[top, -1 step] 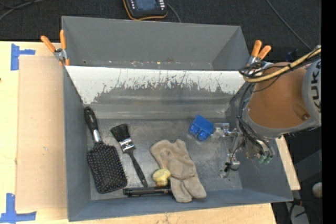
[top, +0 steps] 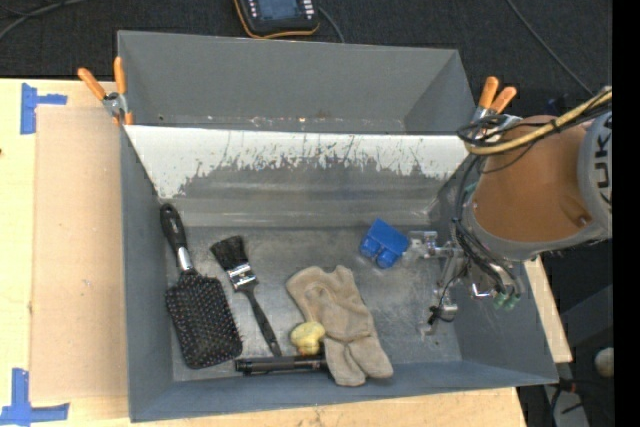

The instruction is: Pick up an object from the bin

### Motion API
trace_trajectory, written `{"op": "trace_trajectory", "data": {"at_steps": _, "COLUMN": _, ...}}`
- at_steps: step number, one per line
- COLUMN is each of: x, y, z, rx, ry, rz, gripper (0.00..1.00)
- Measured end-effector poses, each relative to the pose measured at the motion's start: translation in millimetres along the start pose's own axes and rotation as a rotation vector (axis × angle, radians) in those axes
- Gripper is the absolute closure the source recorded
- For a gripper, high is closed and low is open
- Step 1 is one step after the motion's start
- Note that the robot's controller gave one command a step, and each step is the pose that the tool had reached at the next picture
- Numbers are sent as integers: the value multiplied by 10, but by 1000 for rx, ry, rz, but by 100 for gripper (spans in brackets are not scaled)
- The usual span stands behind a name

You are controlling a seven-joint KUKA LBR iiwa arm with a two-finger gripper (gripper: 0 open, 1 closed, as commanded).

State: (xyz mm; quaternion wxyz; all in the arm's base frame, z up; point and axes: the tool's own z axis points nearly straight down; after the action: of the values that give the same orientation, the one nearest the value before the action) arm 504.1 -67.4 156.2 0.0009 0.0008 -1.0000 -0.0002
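My gripper [top: 441,287] hangs low at the right side of the bin, close to the right wall, with nothing visibly held. Just to its upper left lies a small blue blocky thing [top: 383,243] on the bin floor, a short gap away. A beige fabric glove [top: 340,317] lies crumpled to the gripper's left, in the middle of the floor. A small yellow lump [top: 308,336] rests against the glove's left edge.
At the left of the bin lies a black paddle hairbrush [top: 200,313]. Beside it is a small black bristle brush [top: 239,272] with a thin handle, and a black stick [top: 279,366] lies along the front wall. The arm's orange cover and cables overhang the right rim.
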Motion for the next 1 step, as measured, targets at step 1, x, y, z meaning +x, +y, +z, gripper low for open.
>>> {"op": "trace_trajectory", "data": {"at_steps": 1, "x": -488, "y": 1052, "z": 876, "rx": -3, "ry": 3, "rz": -85, "gripper": 0}}
